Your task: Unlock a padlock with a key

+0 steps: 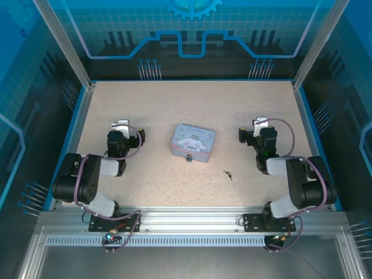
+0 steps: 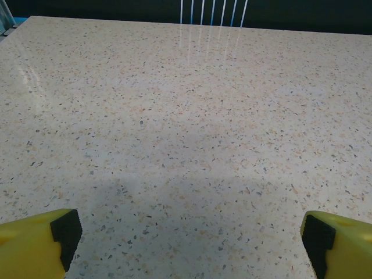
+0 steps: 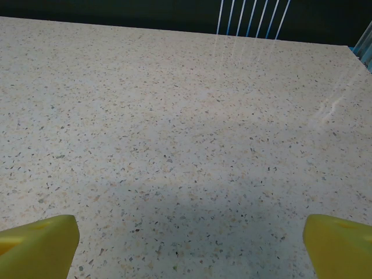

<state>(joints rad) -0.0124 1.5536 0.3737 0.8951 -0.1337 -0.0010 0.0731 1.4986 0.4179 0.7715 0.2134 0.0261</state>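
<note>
Speckled table [image 1: 174,104]: the left gripper [image 1: 120,124] and right gripper [image 1: 260,122] flank a pale blue tin [image 1: 194,141], both with jaws wide apart. The lettering on the tin's cartoon-dog lid is too small to read. The padlock [image 1: 189,157] sits at the tin's near edge, and the key [image 1: 228,174] lies off its near right corner.

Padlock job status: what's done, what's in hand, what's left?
Done: nothing visible. The padlock sits at the blue tin's near edge, and the key lies loose on the table to its right. In hand: nothing; left gripper and right gripper are open, away from both. Left: grab key, insert, turn.
</note>
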